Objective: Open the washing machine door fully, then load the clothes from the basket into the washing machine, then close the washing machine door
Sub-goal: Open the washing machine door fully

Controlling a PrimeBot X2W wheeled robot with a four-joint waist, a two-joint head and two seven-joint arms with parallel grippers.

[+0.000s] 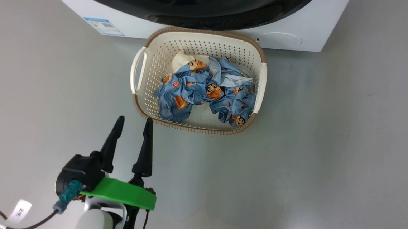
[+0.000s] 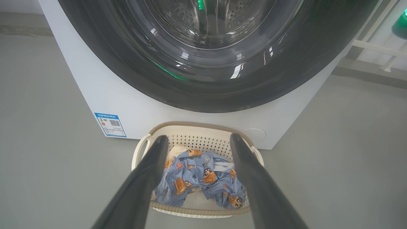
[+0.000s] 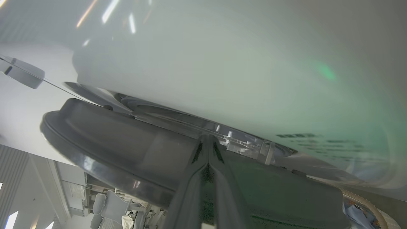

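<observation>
The left claw (image 1: 134, 120) hangs released, its two dark fingers spread and holding nothing. Just ahead of its tips, on the floor (image 1: 336, 155), sits the basket (image 1: 201, 28) with the clothes (image 1: 206, 92) crumpled inside. Beyond the basket, farther from this claw, stands the washing machine (image 1: 292, 36), its door (image 1: 218, 13) facing the claw. A blue sticker (image 1: 103, 26) sits low on the white front. The right claw (image 3: 208, 140) is clenched, fingers pressed together around nothing. Its tips are at the seam where the door's dark rim meets the white front; whether they touch it, I cannot tell.
</observation>
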